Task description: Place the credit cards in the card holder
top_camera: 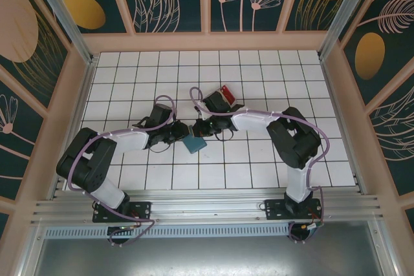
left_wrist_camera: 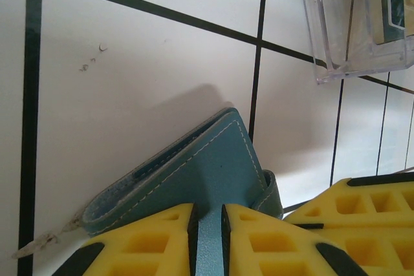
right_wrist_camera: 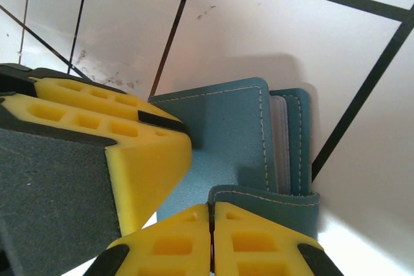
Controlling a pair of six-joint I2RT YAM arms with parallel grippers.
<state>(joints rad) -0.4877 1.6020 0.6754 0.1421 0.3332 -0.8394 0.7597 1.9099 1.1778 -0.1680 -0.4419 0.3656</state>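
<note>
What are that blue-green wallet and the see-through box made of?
The wallet looks like leather or an imitation: grainy matte teal surface, pale stitching along the edges. The box looks like hard clear plastic: glossy, transparent walls with sharp, bright edges.

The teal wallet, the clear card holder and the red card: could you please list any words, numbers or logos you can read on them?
teal wallet: no text, only plain stitching.
clear card holder: no text visible.
red card: too small in the top view to read.
No legible text in these pictures.
</note>
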